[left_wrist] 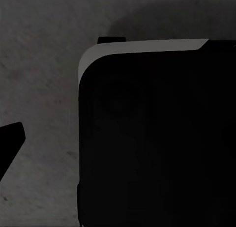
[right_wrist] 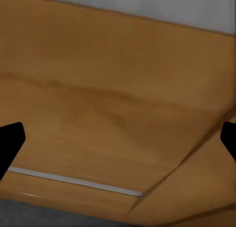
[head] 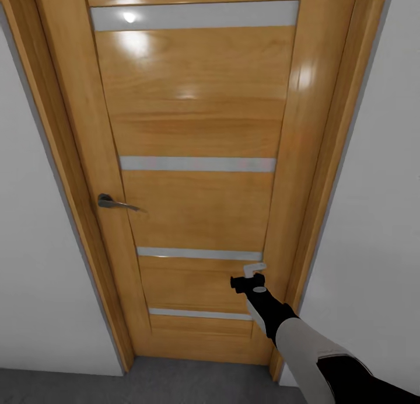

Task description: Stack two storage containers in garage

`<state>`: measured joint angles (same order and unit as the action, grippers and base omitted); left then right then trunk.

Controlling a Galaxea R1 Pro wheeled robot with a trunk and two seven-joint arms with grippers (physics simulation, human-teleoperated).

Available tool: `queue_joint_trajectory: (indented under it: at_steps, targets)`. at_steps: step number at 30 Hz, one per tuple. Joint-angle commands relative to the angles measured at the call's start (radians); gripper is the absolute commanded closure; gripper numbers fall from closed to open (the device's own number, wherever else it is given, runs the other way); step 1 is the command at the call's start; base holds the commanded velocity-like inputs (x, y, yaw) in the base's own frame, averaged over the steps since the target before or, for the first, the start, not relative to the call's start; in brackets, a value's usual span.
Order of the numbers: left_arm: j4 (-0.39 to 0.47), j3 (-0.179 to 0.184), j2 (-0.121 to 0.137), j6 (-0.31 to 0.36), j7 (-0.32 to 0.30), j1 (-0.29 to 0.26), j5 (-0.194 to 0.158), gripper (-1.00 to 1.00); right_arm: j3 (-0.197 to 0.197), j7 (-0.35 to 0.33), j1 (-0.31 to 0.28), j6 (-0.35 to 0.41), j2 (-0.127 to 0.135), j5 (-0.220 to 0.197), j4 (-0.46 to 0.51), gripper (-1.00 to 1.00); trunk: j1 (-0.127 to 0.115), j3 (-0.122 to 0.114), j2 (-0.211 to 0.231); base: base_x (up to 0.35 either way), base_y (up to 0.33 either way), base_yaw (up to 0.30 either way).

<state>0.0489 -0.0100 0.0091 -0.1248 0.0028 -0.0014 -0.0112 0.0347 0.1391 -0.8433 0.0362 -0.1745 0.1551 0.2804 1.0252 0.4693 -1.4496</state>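
Shut wooden door (head: 198, 159) (handle (head: 116, 204) at left) blocks the right gripper (head: 252, 275).

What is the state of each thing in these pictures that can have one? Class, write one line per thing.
Wooden door: closed, flush in its frame.
Door handle: level, nothing touching it.
Right tool: raised close to the door's lower right part, fingers spread wide, holding nothing.
Left tool: one fingertip shows over grey floor; open or shut cannot be told.
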Motion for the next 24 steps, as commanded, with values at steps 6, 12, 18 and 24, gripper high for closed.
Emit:
queue_joint_trajectory:
  at_steps: [6,12,18,24]
  targets:
    - [0.000,-0.001,0.000,-0.003,0.000,0.000,-0.001,-1.00,0.004,0.006,0.000,0.004,0.000,0.009,0.000,-1.00,0.000,0.001,0.000,-0.009,0.000,0.000]
    - [0.000,-0.001,0.000,-0.003,0.000,0.000,-0.001,-1.00,0.004,0.015,0.000,0.003,0.000,0.009,-0.003,-1.00,0.000,0.001,0.000,-0.001,0.000,0.000]
    - [0.000,-0.001,0.000,-0.003,0.000,0.000,-0.001,-1.00,0.003,0.020,0.000,-0.074,0.000,0.003,-0.005,-1.00,0.000,0.001,0.000,0.000,0.000,0.000]
    - [0.000,-0.001,0.000,-0.003,0.000,0.000,-0.002,-1.00,0.004,0.018,0.000,-0.019,0.000,0.008,0.019,-1.00,0.000,0.001,0.000,0.000,0.000,0.000]
